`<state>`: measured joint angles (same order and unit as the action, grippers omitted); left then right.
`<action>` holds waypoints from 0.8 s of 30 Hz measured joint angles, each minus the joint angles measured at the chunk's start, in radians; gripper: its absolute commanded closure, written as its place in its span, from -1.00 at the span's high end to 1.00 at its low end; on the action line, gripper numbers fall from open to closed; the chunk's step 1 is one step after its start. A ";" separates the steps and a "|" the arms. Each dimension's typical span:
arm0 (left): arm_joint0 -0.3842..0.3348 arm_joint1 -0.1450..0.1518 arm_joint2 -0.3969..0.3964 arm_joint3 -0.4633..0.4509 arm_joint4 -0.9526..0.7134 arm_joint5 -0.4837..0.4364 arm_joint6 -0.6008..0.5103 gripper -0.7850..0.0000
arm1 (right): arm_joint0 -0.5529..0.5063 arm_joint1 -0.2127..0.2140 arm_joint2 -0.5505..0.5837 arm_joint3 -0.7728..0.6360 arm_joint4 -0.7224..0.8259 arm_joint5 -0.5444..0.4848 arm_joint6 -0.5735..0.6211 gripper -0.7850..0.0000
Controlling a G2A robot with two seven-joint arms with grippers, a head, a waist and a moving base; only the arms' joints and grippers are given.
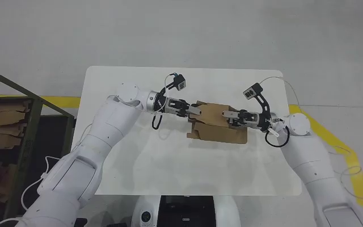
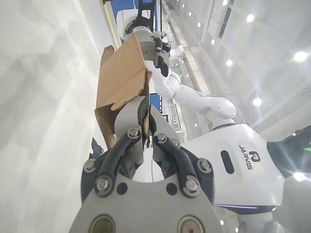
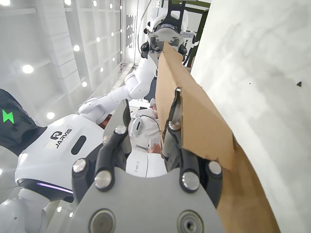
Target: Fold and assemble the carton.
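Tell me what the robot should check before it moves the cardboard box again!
1. Grip of the left pincer on the carton: ok, it is shut on one edge.
2. Grip of the right pincer: not ok, it is open at the carton's other end.
3. Carton away from the edges of the table: ok, it is near the middle.
4. Carton folded into a box: not ok, it is only partly opened, with loose flaps.
5. Carton resting on the table: cannot tell.
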<state>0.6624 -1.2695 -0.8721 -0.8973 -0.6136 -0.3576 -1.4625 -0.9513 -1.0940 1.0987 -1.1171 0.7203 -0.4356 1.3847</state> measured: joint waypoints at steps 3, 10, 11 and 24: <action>-0.002 -0.001 0.001 0.005 -0.003 0.000 0.000 -0.95 | 0.005 0.000 -0.009 0.007 -0.005 -0.001 -0.001 -0.62; -0.005 0.000 0.004 0.009 -0.005 -0.001 0.001 -0.81 | 0.018 0.000 -0.026 0.026 -0.009 -0.002 -0.002 -1.00; -0.005 0.000 0.004 0.009 -0.005 -0.001 0.001 -0.74 | 0.020 0.000 -0.028 0.029 -0.010 -0.002 -0.002 -1.00; 0.001 0.008 -0.010 0.002 -0.014 -0.010 0.010 1.00 | 0.021 0.008 -0.023 0.049 -0.004 0.002 0.002 -1.00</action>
<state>0.6636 -1.2615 -0.8816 -0.8955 -0.6276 -0.3680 -1.4522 -0.9300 -1.0855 1.0756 -1.0685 0.7165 -0.4334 1.3869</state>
